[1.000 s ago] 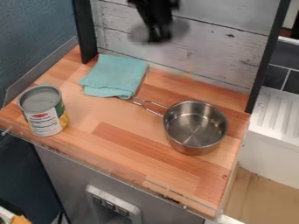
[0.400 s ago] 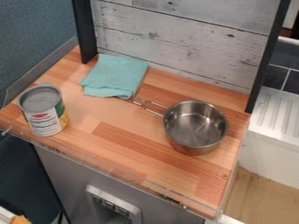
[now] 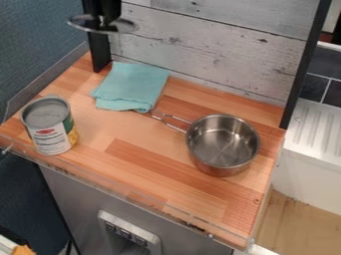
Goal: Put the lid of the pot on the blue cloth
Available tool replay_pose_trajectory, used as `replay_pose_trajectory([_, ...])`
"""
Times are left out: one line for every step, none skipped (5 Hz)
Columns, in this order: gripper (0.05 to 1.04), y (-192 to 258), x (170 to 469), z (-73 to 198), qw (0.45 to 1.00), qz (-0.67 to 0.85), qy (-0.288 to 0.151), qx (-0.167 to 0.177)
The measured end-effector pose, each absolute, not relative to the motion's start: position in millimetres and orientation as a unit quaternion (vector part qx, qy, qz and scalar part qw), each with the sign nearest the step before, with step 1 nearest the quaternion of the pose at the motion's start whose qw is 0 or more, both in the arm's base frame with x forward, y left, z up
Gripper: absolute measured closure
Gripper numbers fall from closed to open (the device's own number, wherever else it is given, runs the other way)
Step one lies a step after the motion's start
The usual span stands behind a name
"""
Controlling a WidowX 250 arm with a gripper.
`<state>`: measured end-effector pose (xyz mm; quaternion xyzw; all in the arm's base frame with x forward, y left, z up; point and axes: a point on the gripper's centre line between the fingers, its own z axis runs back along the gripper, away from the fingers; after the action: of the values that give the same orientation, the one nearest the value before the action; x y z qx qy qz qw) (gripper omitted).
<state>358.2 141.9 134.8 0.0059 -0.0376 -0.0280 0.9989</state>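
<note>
High at the upper left hangs my gripper, shut on the handle of the pot lid. The lid is a round disc with a metal rim, held in the air above and to the left of the cloth, not touching it. The blue cloth lies folded on the wooden top near the back wall. The steel pot stands uncovered on the right, its wire handle stretching toward the cloth's front corner.
A tin can stands at the left edge of the wooden counter. Black posts rise at the back left and right, with a whitewashed plank wall between them. A white sink adjoins on the right.
A second ago the gripper and lid were at the top centre, then out of sight; now they are farther left, above the cloth's left side. Pot, cloth and can have stayed put.
</note>
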Motion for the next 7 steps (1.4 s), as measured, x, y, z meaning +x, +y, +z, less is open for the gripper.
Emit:
replay_pose_trajectory([0.799, 146.6, 358.2, 116.1, 0.998, -0.015, -0.047, 0.028])
replay_pose_trajectory([0.799, 150.7, 374.6, 90.9, 0.997, 0.002, -0.076, 0.019])
replay_pose_trajectory([0.799, 155.4, 384.6, 66.1, 0.995, 0.023, -0.092, 0.011])
replay_pose_trajectory([0.799, 150.1, 380.5, 47.9, 0.997, 0.026, -0.075, -0.001])
replay_pose_trajectory([0.741, 142.9, 370.7, 33.4, 0.998, 0.02, -0.058, 0.003])
replay_pose_trajectory([0.436, 144.6, 365.3, 23.4, 0.999, 0.019, -0.042, 0.015])
replay_pose_trajectory([0.145, 145.1, 367.2, 30.6, 0.999, 0.029, -0.037, 0.012])
